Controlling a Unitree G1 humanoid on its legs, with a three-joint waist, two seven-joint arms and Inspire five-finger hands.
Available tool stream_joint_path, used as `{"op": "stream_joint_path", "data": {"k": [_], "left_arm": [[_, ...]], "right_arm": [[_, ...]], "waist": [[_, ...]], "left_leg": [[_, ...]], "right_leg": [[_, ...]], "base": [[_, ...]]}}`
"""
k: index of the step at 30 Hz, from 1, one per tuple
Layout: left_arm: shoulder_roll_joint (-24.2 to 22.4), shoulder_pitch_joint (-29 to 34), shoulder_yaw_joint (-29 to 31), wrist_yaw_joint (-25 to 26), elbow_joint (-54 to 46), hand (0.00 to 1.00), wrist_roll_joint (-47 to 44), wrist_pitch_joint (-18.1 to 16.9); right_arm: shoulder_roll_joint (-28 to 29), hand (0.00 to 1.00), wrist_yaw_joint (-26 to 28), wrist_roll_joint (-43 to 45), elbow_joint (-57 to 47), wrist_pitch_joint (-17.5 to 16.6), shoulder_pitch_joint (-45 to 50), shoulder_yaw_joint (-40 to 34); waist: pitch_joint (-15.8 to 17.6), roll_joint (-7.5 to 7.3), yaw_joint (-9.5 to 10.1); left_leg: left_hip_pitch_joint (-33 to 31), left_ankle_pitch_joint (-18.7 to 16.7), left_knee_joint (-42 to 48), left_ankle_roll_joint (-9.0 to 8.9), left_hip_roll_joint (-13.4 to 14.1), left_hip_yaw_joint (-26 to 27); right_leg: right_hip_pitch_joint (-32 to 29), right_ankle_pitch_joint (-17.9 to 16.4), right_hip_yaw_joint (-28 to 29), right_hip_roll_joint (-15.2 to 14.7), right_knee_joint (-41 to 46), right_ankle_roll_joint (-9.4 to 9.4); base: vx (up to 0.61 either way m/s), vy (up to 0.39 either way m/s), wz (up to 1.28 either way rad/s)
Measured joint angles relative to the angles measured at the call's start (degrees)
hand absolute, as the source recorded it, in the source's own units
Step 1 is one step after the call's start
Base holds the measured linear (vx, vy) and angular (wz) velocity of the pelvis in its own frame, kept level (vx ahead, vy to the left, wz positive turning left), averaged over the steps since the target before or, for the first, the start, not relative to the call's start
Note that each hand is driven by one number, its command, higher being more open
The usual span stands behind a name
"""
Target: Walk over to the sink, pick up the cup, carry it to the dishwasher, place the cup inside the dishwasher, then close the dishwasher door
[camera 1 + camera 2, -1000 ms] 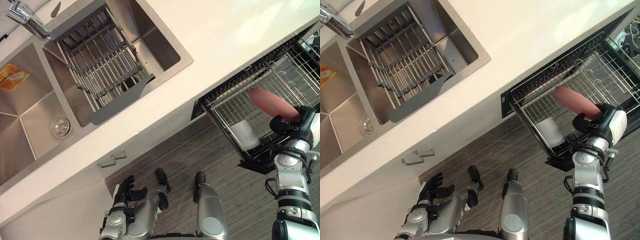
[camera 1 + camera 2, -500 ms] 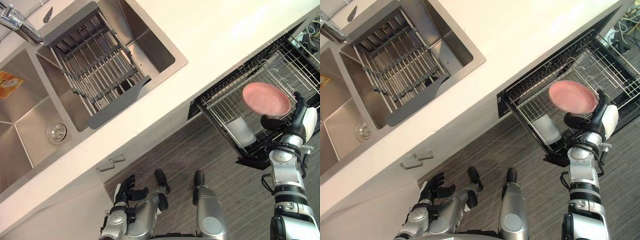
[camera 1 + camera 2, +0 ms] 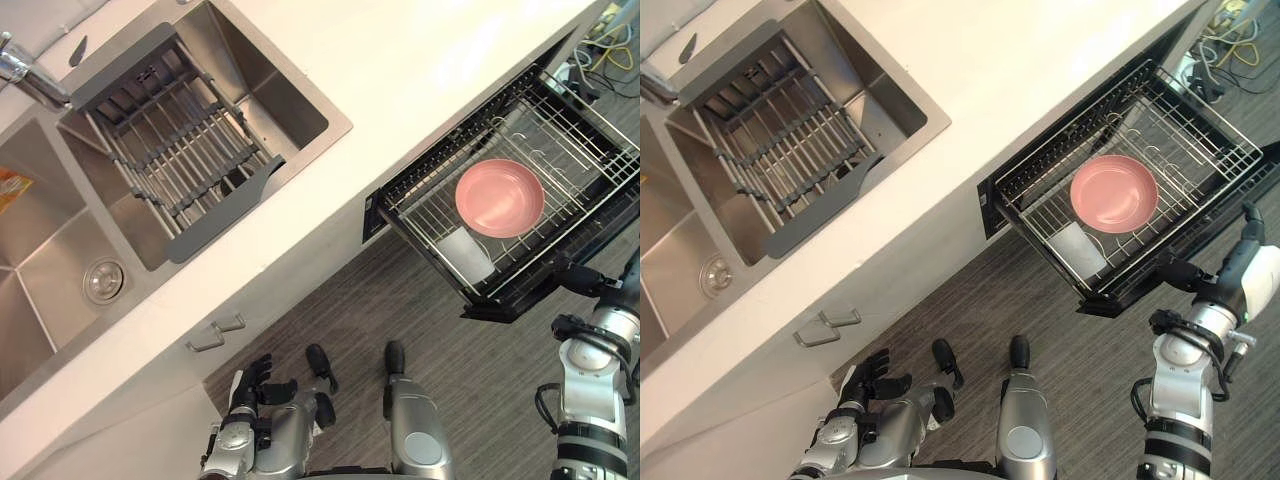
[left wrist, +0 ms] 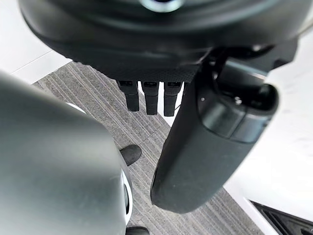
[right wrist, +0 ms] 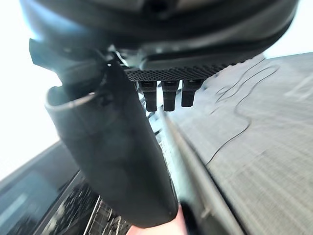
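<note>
Over on the right, the pink bowl [image 3: 499, 197] sits open side up in the pulled-out dishwasher rack [image 3: 562, 116], with a whitish tub [image 3: 464, 255] just beside it on the near-left. The right hand [image 3: 1228, 279] hangs just near of the rack's front edge, forearm upright, fingers loose and spread, holding nothing, apart from the bowl. The left hand [image 3: 250, 382] is down low, relaxed. At far left a grey drainer [image 3: 170, 150] sits in the sink [image 3: 300, 110].

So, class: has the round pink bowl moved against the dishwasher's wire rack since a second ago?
Yes. The round pink bowl has left the right hand and come down from above the wire rack to lie in it.
</note>
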Motion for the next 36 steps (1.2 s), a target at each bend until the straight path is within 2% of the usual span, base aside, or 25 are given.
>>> {"op": "stream_joint_path", "data": {"k": [3, 6, 9, 13, 15, 21, 27, 36], "left_arm": [[-0.26, 0.0, 0.76, -0.01, 0.07, 0.9, 0.01, 0.22], [-0.83, 0.0, 1.11, -0.13, 0.31, 0.9, 0.95, 0.47], [-1.21, 0.02, 1.12, -0.3, 1.03, 0.9, 0.98, 0.59], [-1.35, 0.25, 1.13, -1.24, 2.17, 0.9, 0.97, 0.73], [-1.35, 0.25, 1.14, -1.31, 2.09, 0.9, 0.96, 0.72], [-1.29, 0.24, 1.15, -1.48, 1.92, 0.9, 0.91, 0.71], [-1.3, 0.39, 1.16, -2.53, 1.97, 0.9, 0.83, 0.74], [-1.06, 0.98, 2.09, -3.7, 0.86, 0.9, 0.81, 0.67]], "right_arm": [[1.51, 0.9, -0.08, 2.57, -0.23, -0.6, 0.93, -1.7], [4.47, 0.9, -0.17, 10.98, -0.21, -2.35, 2.36, -5.49], [4.84, 0.9, -0.06, 18.16, -0.04, -4.09, 3.78, -6.19], [5.13, 0.9, 2.36, 32.88, 3.82, -8.72, 3.79, -6.17], [5.27, 0.9, 3.87, 39.71, 6.27, -9.68, 3.2, -6.11], [6.51, 0.9, 8.82, 52.84, 10.27, -11.08, 2.99, -5.32], [6.51, 0.9, 14.18, 62.79, 14.9, -11.86, 2.44, -2.05], [5.07, 0.9, 18.8, 67.57, 18.71, -12.63, -0.93, 1.79]], "waist": [[-0.48, -0.56, -0.08], [-1.68, -1.45, -0.14], [-3.35, -1.45, -0.15], [-5.21, -1.4, 0.02], [-5.22, -1.39, 0.18], [-5.32, -1.22, 0.81], [-5.83, -0.38, 1.64], [-5.74, -0.13, 2.98]], "left_leg": [[0.73, -0.01, -0.08, -0.01, -0.02, -0.03], [1.58, 0.0, -0.49, -0.07, -0.06, -0.12], [1.66, 0.0, -0.41, -0.07, -0.2, -0.17], [1.87, 0.0, -0.39, -0.08, -0.25, -0.32], [1.85, 0.0, -0.44, -0.08, -0.25, -0.4], [1.07, 0.17, -0.49, 0.02, -0.31, -0.35], [0.43, 0.61, -0.52, 0.06, -0.48, -1.63], [-0.57, 1.23, -0.57, 0.11, -0.95, -3.64]], "right_leg": [[0.93, 0.5, 0.56, 0.1, -1.23, 0.12], [2.19, 0.87, 0.79, 0.07, -2.51, 0.21], [2.45, 0.88, 0.74, 0.07, -2.69, 0.26], [2.65, 1.02, 0.74, -0.09, -2.64, 0.37], [2.55, 1.27, 0.76, -0.14, -2.62, 0.35], [1.41, 1.45, 0.74, -0.22, -2.39, 0.49], [1.47, 1.64, -0.71, -0.45, -2.25, 0.32], [1.35, 1.55, -2.3, -0.89, -2.13, 0.33]], "base": [[0.04, 0.012, -0.17], [0.04, 0.023, -0.03], [0.0, 0.0, 0.0], [-0.02, 0.012, 0.01], [-0.05, 0.027, 0.01], [-0.04, 0.016, -0.02], [0.02, 0.007, 0.11], [0.0, 0.012, 0.11]]}}
